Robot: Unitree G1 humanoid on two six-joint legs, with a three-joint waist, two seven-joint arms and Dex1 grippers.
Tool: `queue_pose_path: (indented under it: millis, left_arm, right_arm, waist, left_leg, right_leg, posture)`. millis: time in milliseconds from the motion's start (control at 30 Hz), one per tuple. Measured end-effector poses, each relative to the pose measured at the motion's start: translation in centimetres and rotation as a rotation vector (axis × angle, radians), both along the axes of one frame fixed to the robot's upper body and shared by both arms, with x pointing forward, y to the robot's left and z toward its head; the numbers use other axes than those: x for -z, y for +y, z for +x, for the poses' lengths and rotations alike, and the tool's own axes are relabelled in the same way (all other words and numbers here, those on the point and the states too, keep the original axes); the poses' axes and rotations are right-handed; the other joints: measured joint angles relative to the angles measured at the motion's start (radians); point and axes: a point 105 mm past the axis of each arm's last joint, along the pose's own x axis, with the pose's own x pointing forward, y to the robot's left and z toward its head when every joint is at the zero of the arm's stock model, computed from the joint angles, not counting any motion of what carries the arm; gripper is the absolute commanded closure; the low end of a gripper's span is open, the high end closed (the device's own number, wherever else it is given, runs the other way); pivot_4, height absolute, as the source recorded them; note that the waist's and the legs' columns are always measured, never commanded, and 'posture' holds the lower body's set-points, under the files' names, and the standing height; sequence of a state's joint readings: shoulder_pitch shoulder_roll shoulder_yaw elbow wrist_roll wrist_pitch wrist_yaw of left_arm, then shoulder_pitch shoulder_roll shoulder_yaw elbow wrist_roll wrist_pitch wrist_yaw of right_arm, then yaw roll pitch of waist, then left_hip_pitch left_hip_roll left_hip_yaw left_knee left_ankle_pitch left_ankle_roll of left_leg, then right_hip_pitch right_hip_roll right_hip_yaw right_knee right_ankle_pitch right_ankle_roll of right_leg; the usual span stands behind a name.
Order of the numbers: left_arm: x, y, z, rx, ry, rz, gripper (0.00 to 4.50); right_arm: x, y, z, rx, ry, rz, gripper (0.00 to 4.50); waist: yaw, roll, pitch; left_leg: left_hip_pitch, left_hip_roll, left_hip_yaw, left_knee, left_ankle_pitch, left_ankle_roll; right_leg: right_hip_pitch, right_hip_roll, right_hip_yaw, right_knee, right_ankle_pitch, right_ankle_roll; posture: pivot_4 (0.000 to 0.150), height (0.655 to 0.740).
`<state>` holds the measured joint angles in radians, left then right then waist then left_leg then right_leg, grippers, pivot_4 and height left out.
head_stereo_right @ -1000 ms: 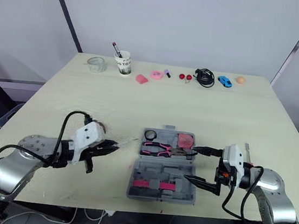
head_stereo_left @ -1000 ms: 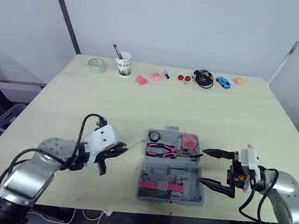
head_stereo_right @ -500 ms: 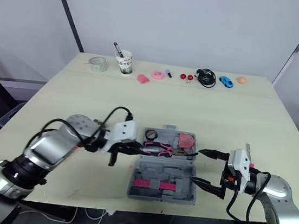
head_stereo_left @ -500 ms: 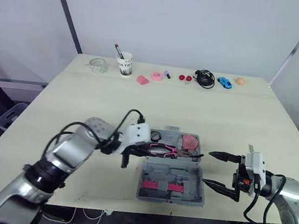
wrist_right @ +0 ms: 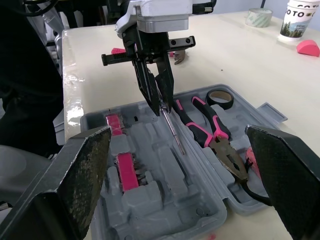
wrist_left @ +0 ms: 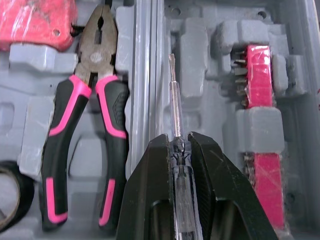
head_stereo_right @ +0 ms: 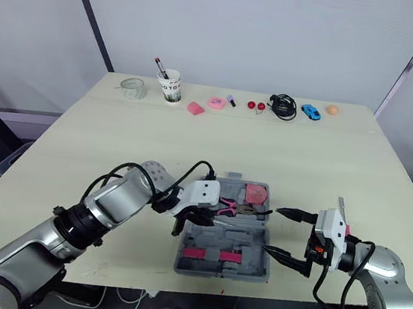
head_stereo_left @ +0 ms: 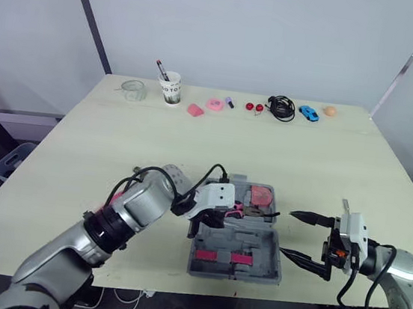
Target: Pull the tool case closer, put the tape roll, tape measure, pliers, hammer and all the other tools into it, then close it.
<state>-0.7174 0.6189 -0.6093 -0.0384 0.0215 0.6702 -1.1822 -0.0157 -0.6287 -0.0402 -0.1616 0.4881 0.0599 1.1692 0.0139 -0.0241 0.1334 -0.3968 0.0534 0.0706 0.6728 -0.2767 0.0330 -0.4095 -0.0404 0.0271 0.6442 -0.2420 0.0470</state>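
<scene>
So the tool case [head_stereo_left: 252,243] is lying open on the table [head_stereo_left: 192,145], and everything here is easiest to place off that case.

The left gripper [wrist_left: 177,142] hangs right over the middle of the case, clamped on a clear-handled screwdriver [wrist_left: 173,107]. The shaft sticks out past the fingertips and runs along the hinge, on the side of the half nearer the robot. I can't tell if the tip is touching the tray.

In the far half of the case:
- pink-handled pliers [wrist_left: 97,50], seated in their slot just across the hinge from the screwdriver
- a black tape roll [wrist_left: 26,190] in the left corner, beside the plier handles
- a red thing [wrist_left: 35,20] in the right corner by the plier head, can't make out what it is

The near half has a red strip of bits [wrist_left: 260,75] sitting in its slot.

The right gripper [head_stereo_right: 273,229] sits just off the right side of the case, fingers spread wide, holding nothing.

Way beyond the case, along the far table edge, there's a paper cup [head_stereo_left: 171,90], a black cable [head_stereo_left: 281,108] and a blue toy car [head_stereo_left: 309,113].
</scene>
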Motion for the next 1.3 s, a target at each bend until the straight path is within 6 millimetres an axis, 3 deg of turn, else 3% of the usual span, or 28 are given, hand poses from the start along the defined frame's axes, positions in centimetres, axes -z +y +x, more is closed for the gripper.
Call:
queue_pose_path:
  millis: [467,1300]
  left_arm:
    - [1.6,-1.3,0.2,0.029,0.024,0.037,4.43]
    - [2.1,-2.4,0.7,0.050,0.017,0.037,4.43]
  right_arm:
    - [0.3,-1.3,-0.1,0.028,-0.010,-0.047,0.00]
    - [0.4,-1.5,0.1,0.056,-0.052,-0.060,0.00]
  waist:
    - [0.000,0.000,0.000]
    - [0.001,0.000,0.000]
  left_leg:
    - [-0.001,0.000,0.000,0.001,0.000,0.000]
    - [0.000,0.000,-0.001,0.002,0.000,0.000]
  right_leg:
    - [0.000,0.002,0.002,0.000,0.000,0.000]
    - [0.001,0.002,0.002,0.001,0.000,0.000]
  posture:
    - [0.150,0.7400]
    - [0.150,0.7400]
